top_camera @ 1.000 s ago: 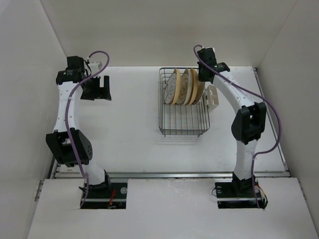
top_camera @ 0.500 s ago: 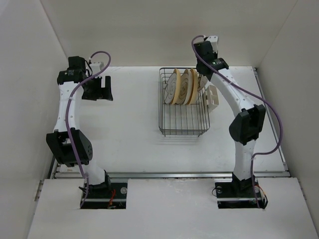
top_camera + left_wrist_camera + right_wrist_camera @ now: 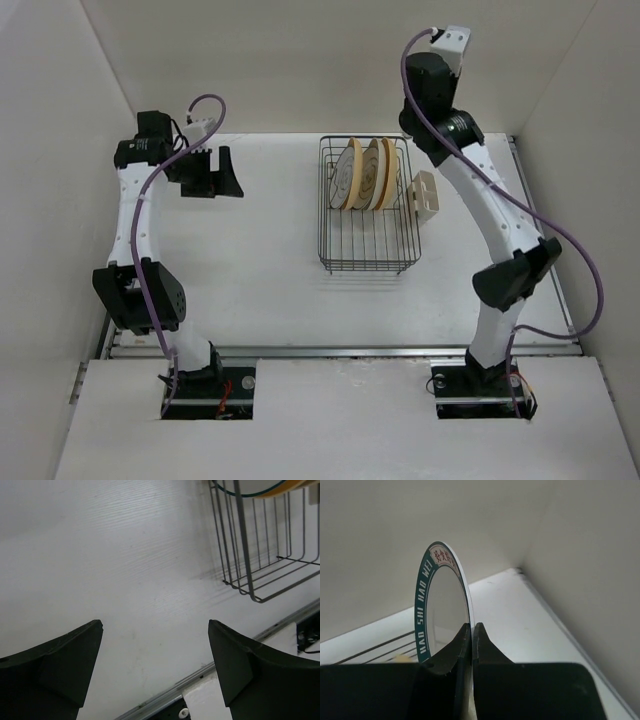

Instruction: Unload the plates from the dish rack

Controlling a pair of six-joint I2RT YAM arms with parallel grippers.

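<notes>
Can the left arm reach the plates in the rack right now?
Probably yes. The left pincer is open with only bare table between it and the dish rack, and the right pincer holds its green-rimmed plate high above. The tan plates look reachable from over the rim.

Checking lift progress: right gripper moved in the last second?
Yes. Holding a green-rimmed plate, the right gripper has gone from the far right corner of the dish rack up toward the back wall in the top view.

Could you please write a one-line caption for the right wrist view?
Right gripper pinching a green-rimmed white plate by its edge, held upright.
</notes>
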